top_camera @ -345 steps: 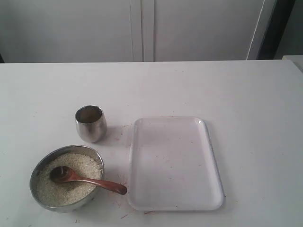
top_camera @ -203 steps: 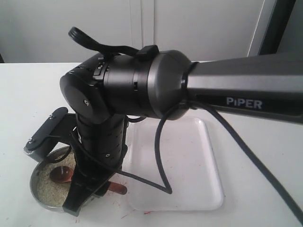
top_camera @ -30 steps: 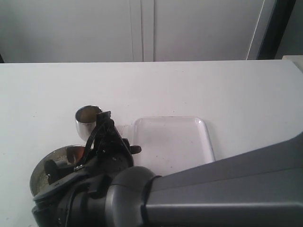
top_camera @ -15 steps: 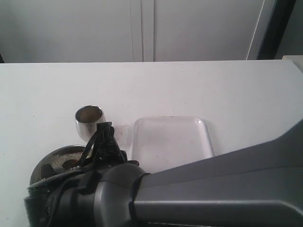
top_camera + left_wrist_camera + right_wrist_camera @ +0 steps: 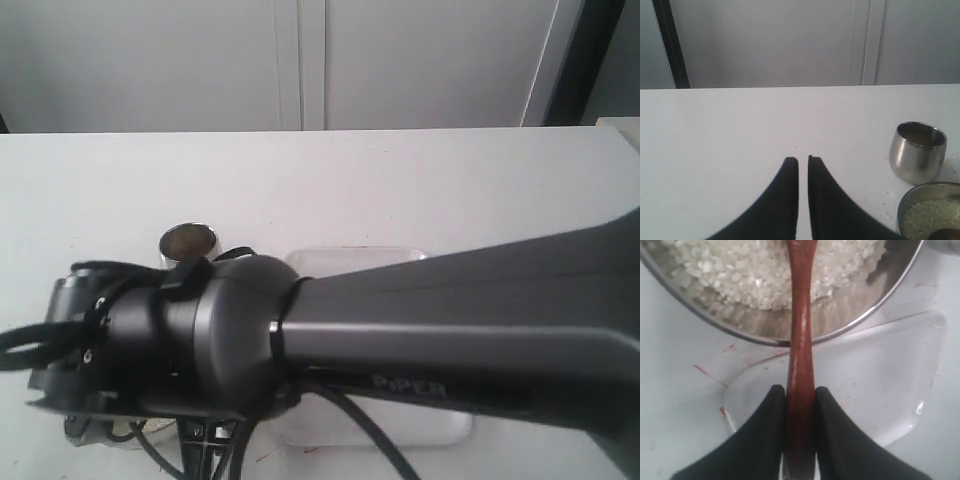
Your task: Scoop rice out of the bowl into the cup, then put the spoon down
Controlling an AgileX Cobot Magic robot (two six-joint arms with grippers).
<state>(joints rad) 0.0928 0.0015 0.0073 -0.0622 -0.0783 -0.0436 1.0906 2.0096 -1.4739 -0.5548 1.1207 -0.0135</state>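
Observation:
My right gripper (image 5: 800, 388) is shut on the handle of the reddish-brown spoon (image 5: 800, 335). The handle runs over the rim of the steel bowl (image 5: 850, 322) toward the rice (image 5: 750, 275); the spoon's head lies beyond the frame's edge. In the left wrist view the bowl (image 5: 912, 200) with rice (image 5: 927, 220) sits next to the steel cup (image 5: 917, 152), and a brown bit of the spoon (image 5: 946, 234) shows over the rice. My left gripper (image 5: 803, 160) hovers over bare table, apart from both, jaws almost together and empty. In the exterior view the right arm (image 5: 300, 340) hides the bowl; only the cup's rim (image 5: 190, 238) shows.
A clear plastic tray (image 5: 880, 390) lies right beside the bowl, under the held spoon handle; its far edge (image 5: 350, 257) and near corner (image 5: 440, 428) peek out around the arm. White table (image 5: 740, 125) stretches around the left gripper. A wall stands behind.
The right arm has swung down and across the exterior view over the last second. It now covers the bowl and most of the tray, which were partly visible before.

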